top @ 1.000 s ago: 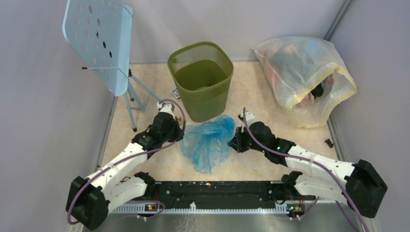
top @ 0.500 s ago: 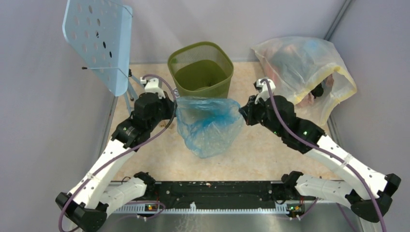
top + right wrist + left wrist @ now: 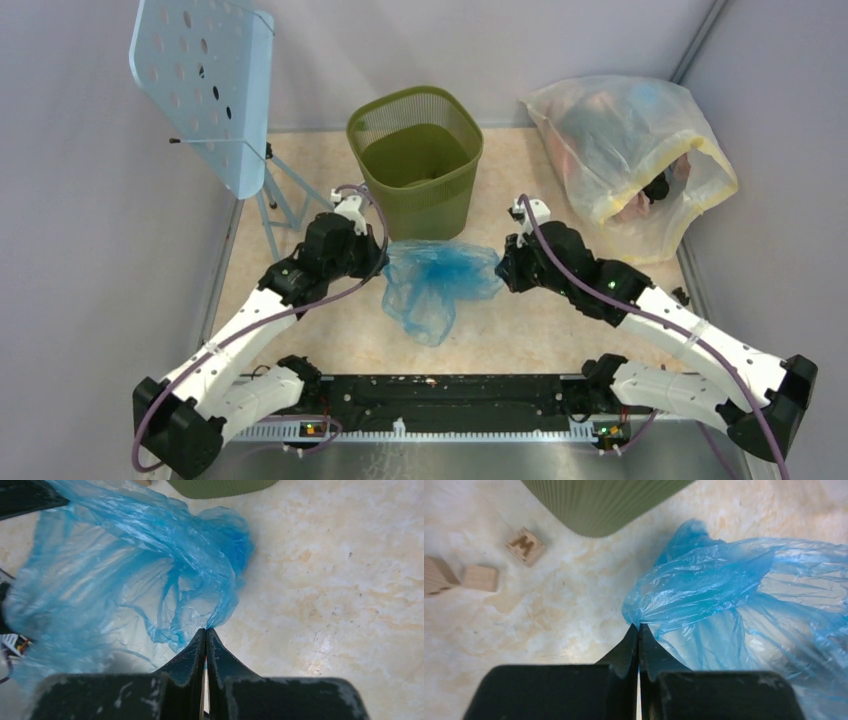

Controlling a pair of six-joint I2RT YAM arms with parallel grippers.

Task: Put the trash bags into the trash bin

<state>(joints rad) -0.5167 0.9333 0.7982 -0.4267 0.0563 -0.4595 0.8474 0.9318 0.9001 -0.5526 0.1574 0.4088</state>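
Note:
The light-blue trash bag [image 3: 437, 282] hangs stretched between my two grippers, just in front of the olive-green trash bin [image 3: 416, 165]. My left gripper [image 3: 378, 252] is shut on the bag's left edge; in the left wrist view its tips [image 3: 639, 628] pinch the plastic [image 3: 734, 595] below the bin's wall [image 3: 599, 502]. My right gripper [image 3: 503, 268] is shut on the bag's right edge; in the right wrist view its tips [image 3: 205, 630] pinch a corner of the bag [image 3: 135, 570]. The bin stands upright at the back centre.
A large yellowish-clear stuffed bag [image 3: 630, 160] lies at the back right. A light-blue perforated music stand [image 3: 210, 85] stands at the back left. Small wooden blocks [image 3: 525, 545] lie on the floor left of the bin. Grey walls close in both sides.
Both grippers lifted the bag up toward the bin's rim half a second ago, then came back down and closer together; the bag now hangs lower and more bunched.

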